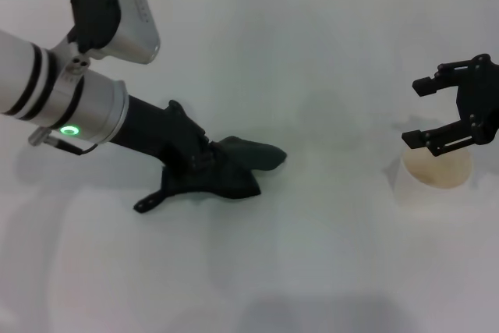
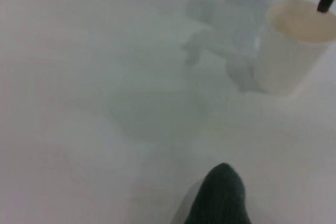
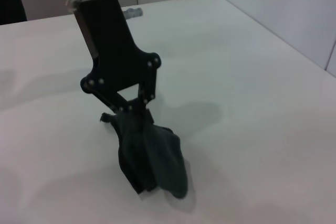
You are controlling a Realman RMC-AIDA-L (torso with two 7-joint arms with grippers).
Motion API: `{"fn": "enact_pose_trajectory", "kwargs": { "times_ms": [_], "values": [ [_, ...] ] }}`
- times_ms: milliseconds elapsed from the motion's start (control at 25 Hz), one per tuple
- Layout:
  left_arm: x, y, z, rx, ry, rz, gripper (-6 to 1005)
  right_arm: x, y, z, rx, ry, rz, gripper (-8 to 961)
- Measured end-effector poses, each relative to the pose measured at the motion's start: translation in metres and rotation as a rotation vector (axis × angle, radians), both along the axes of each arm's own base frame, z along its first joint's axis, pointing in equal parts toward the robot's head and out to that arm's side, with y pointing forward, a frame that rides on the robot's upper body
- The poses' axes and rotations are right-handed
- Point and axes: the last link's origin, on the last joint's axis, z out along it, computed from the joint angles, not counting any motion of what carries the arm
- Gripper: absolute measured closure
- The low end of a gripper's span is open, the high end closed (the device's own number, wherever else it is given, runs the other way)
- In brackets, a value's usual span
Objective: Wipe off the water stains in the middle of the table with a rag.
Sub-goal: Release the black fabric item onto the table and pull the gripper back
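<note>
My left gripper (image 1: 204, 163) is shut on the rag (image 1: 238, 171), a dark green-black cloth that rests on the white table (image 1: 312, 52) left of centre. A thin tail of the rag sticks out towards the front left. The rag also shows in the right wrist view (image 3: 152, 158), hanging from the left gripper (image 3: 134, 109), and as a dark tip in the left wrist view (image 2: 218, 198). No orange-brown water stain shows in any view. My right gripper (image 1: 443, 113) is open and empty, hovering just above a white paper cup (image 1: 437, 171) at the right.
The paper cup (image 2: 291, 45) stands upright at the right side, with a pale tan inside. A faint greyish patch (image 2: 152, 111) lies on the table between the rag and the cup. The table's far edge meets a grey wall.
</note>
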Motion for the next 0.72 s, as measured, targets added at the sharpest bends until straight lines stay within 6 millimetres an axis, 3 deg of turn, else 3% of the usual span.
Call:
{"fn": "enact_pose_trajectory", "kwargs": {
  "times_ms": [400,520,720],
  "values": [
    [-0.007,-0.011,0.01,0.005,-0.029,0.03,891,0.001,-0.001,0.001,0.003,0.019,0.004,99],
    [-0.014,-0.014,0.02,0.047,-0.037,0.032,669,0.001,-0.001,0.001,0.005,0.025,0.004,99],
    [-0.031,-0.026,0.043,0.1,-0.076,-0.035,432,0.003,-0.004,0.001,0.0,0.036,0.009,99]
  ]
}}
